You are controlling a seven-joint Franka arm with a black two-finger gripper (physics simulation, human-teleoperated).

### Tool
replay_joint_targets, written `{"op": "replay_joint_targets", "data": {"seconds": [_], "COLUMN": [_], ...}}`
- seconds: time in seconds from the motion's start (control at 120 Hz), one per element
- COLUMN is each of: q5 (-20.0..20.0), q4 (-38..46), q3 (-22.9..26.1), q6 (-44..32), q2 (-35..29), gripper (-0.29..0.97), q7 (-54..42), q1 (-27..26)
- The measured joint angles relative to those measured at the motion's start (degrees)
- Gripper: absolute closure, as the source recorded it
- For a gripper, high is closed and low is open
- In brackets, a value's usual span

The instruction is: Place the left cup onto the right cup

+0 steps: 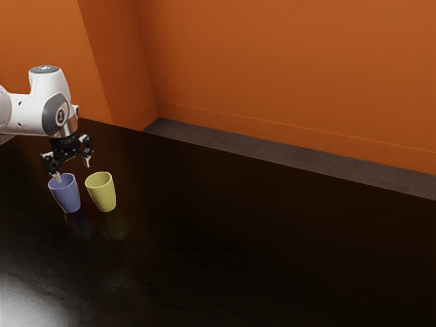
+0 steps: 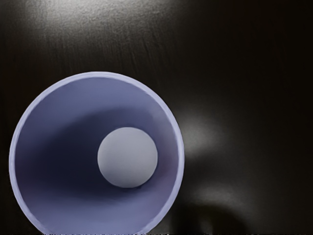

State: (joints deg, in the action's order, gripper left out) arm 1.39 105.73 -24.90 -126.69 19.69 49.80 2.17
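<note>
While the jaws hover, the purple cup (image 1: pixel 65 194) stands just beneath.

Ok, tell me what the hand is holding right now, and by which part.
Nothing. The hand sits at the rim of the purple cup, which stands on the table.

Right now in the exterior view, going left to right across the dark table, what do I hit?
Lavender tapered cup → yellow-green tapered cup. The black two-finger gripper overlaps the lavender cup, so it's left out.
</note>
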Motion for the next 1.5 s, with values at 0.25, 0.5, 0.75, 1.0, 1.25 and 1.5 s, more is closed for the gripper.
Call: {"op": "replay_joint_targets", "data": {"seconds": [0.25,0.5,0.75,1.0,1.25,1.5], "q5": [0.01,-0.08,-0.04,0.21,0.98,1.68], "q4": [0.11,-1.25,-2.48,-3.17,-3.92,-3.93], "q3": [-1.12,-1.28,-1.29,-1.03,-0.92,-0.52], "q6": [-0.3,-1.2,-1.53,-1.49,-0.76,-0.51], "q2": [-0.13,0.39,1.48,2.92,4.59,5.12], "gripper": [0.01,0.01,0.02,0.03,0.05,0.06], "q7": [-0.33,-0.94,-1.28,-1.29,-1.35,-1.4], "q1": [0.12,0.68,0.81,1.42,2.21,2.3]}}
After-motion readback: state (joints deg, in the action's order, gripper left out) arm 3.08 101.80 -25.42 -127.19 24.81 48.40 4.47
